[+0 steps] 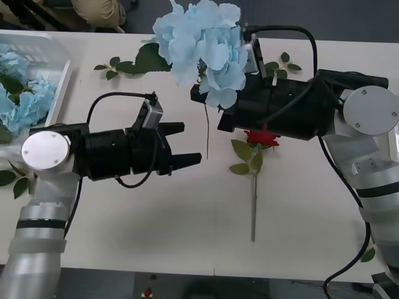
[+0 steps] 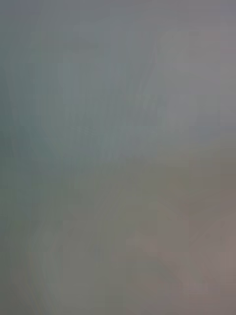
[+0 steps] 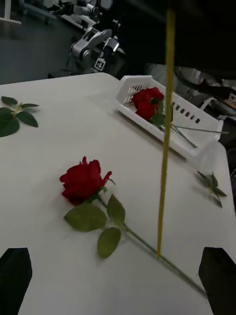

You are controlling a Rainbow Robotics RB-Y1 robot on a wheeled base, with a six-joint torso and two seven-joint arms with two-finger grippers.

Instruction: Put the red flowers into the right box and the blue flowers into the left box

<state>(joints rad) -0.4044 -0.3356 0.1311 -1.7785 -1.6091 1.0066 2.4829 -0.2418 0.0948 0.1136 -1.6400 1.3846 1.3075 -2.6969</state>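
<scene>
We see the right pincer [image 1: 209, 93] pinching a blue flower [image 1: 202, 43] raised above the worktop [image 1: 187, 218] – its thin stem [image 1: 206, 134] hangs down. Left pincer [image 1: 187, 143] spread, hovering beside that stem. A red rose [image 1: 260, 137] lies on the worktop (partly under the right arm); more blue flowers [image 1: 22, 99] sit in the left box [image 1: 59, 81].

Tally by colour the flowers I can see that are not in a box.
Red: 1, the rose lying on the table.
Blue: 1, the blue flower held above the table in the right claw.
Total: 2.
</scene>
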